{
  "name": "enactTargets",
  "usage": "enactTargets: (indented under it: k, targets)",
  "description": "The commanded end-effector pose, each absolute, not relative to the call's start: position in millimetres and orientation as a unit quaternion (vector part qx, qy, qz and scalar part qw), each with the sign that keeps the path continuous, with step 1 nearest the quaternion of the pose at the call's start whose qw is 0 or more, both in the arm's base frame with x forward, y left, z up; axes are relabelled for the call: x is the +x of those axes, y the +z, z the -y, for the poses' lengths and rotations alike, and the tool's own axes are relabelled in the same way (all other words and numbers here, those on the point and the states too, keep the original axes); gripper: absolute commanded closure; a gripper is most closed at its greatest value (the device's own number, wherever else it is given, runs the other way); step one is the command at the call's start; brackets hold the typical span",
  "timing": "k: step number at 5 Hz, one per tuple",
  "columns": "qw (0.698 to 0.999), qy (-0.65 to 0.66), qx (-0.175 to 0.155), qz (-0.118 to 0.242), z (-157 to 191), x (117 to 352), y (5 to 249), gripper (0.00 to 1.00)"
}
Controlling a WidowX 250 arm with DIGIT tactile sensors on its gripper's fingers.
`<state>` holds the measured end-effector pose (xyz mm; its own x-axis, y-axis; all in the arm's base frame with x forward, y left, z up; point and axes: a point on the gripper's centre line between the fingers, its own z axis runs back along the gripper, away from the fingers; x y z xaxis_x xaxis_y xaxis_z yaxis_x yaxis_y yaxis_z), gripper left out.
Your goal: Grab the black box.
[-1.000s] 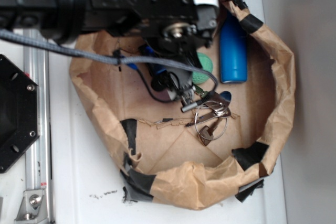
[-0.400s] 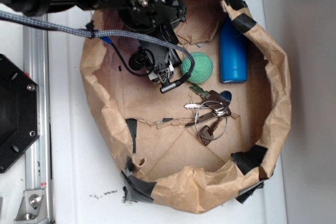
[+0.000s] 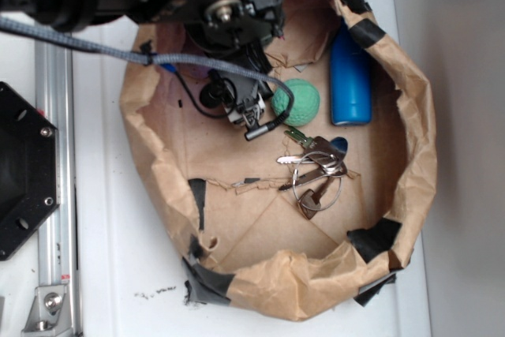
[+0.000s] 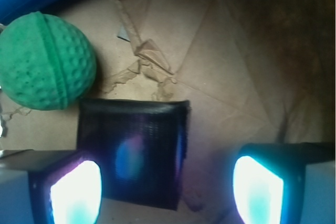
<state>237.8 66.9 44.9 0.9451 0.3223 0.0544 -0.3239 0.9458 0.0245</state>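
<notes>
Shift so your wide-open jaws straddle the box (image 4: pixel 132 150), now nearer one jaw, clear of the ball (image 4: pixel 46 61).

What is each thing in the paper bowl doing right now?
gripper: open, low over the box.
black box: lying flat, not grabbed.
green ball: resting beside the box.
keys: lying in a heap.
blue cylinder: lying by the paper wall.
</notes>
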Motion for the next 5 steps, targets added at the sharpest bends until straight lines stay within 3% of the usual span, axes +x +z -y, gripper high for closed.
enactTargets:
  k: [1,4,5]
  targets:
    - [0.988,0.148,0.022,0.047,-53,265,36,0.00]
    - [0.992,0.112,-0.055,0.014,-5,265,30,0.00]
    - [0.993,0.102,-0.060,0.010,7,267,29,0.00]
